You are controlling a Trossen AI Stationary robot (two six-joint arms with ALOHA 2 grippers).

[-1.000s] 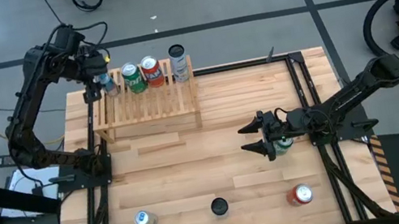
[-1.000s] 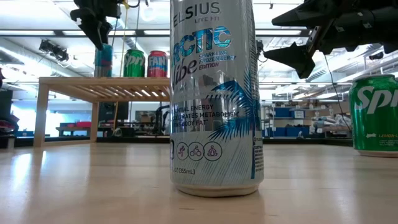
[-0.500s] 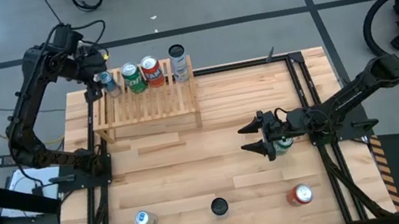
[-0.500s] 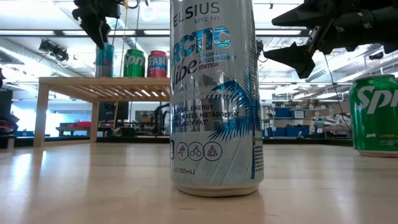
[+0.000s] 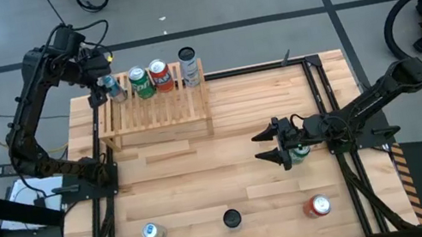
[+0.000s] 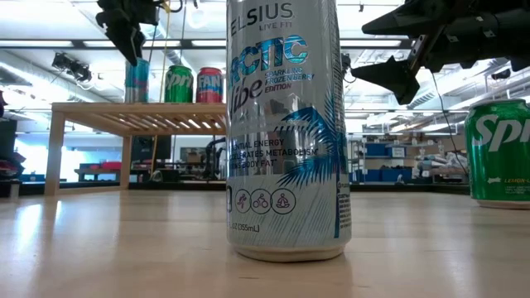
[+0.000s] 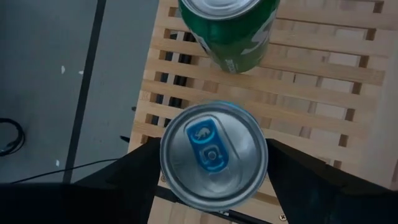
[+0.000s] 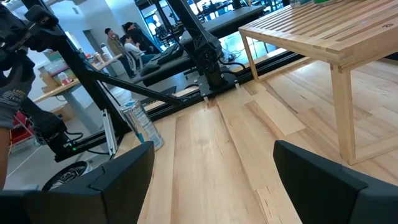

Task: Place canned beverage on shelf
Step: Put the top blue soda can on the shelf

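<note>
Four cans stand on the shelf, and the one your left gripper is handling, a blue-tabbed can, sits at the rack's end, directly between that gripper's two dark fingers. In the left wrist view you see the fingers spread to either side of the can's lid, with the can upright on the slats; whether the pads touch its wall is hidden below the rim, so treat the grip as probably loose rather than firm. Just beyond the gripper's tips stands a green can, then a red can and a silver can farther along the row. Your right gripper hangs over the table well apart from the shelf, its fingers spread wide and holding nothing, with a small green-topped can close behind them. Three more cans wait along the table's near edge, among them the tall Celsius can. Judge each can as thin-walled, smooth and easily dented: if full it is fairly heavy, and on narrow slats it may tip. Take hold across the middle of the cylindrical wall, squarely on opposite sides, never at the lid.
</note>
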